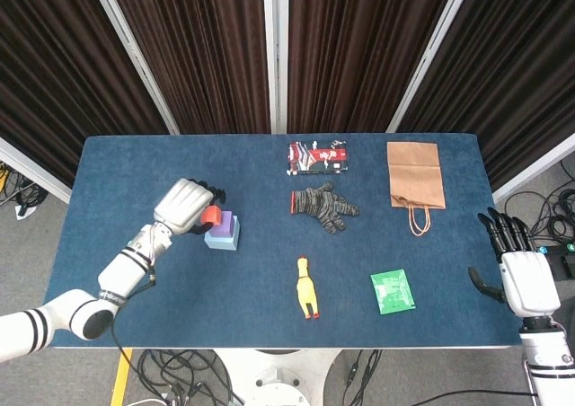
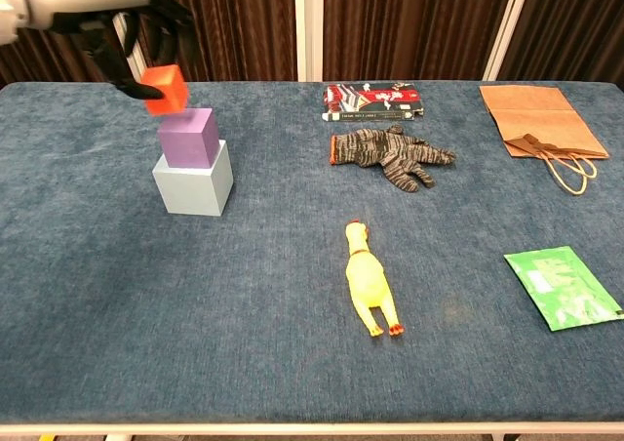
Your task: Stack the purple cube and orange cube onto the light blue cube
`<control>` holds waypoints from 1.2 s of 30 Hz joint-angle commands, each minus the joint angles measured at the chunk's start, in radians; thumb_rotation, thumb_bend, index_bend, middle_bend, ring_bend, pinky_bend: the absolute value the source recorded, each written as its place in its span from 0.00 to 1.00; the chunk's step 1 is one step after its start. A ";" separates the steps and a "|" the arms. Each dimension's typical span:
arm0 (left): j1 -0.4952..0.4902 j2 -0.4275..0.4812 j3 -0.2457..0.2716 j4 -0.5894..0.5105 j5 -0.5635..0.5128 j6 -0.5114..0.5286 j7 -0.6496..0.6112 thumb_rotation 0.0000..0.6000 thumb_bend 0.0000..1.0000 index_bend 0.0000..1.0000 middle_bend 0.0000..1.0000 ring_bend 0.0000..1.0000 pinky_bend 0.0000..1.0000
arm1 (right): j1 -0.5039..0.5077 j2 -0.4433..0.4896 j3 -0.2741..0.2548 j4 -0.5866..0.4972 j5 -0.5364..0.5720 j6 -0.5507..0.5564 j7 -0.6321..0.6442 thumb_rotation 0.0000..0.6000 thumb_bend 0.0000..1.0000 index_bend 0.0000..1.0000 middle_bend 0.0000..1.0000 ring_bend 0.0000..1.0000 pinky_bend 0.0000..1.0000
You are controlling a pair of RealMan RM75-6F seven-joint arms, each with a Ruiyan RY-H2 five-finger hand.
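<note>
Left hand point(image 2: 107, 17) clamped on orange cube point(image 2: 164, 88) above purple cube point(image 2: 188, 136) on light blue cube point(image 2: 193, 180), right hand point(image 1: 524, 271) empty, fingers spread, at worktop point(image 2: 244, 295) right edge

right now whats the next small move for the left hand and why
Probably nudge the left hand slightly right and lower: the orange cube it holds hangs just above the purple cube's left edge, off-centre, with that one already on the light blue cube.
</note>
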 commanded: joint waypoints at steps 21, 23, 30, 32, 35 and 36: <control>-0.064 -0.019 0.033 0.014 -0.065 -0.026 0.011 1.00 0.32 0.46 0.65 0.46 0.52 | 0.001 0.002 0.001 0.000 0.004 -0.004 0.002 1.00 0.23 0.05 0.01 0.00 0.00; -0.068 -0.021 0.036 0.017 -0.066 -0.026 0.011 1.00 0.32 0.46 0.65 0.46 0.52 | 0.002 0.003 0.001 0.000 0.004 -0.004 0.003 1.00 0.23 0.05 0.01 0.00 0.00; -0.078 -0.037 0.060 0.042 -0.051 -0.022 0.029 1.00 0.32 0.46 0.65 0.46 0.51 | 0.001 0.003 0.002 0.000 0.006 -0.002 0.004 1.00 0.23 0.05 0.01 0.00 0.00; -0.078 -0.042 0.066 0.049 -0.052 -0.025 0.026 1.00 0.32 0.46 0.65 0.46 0.51 | 0.001 0.003 0.002 0.001 0.006 -0.004 0.003 1.00 0.23 0.05 0.01 0.00 0.00; -0.078 -0.045 0.070 0.053 -0.051 -0.024 0.018 1.00 0.31 0.44 0.63 0.46 0.51 | 0.001 0.003 0.002 0.000 0.007 -0.004 0.003 1.00 0.23 0.05 0.01 0.00 0.00; -0.079 -0.043 0.071 0.051 -0.050 -0.027 0.012 1.00 0.30 0.42 0.60 0.44 0.50 | 0.001 0.003 0.002 0.000 0.007 -0.004 0.004 1.00 0.23 0.05 0.01 0.00 0.00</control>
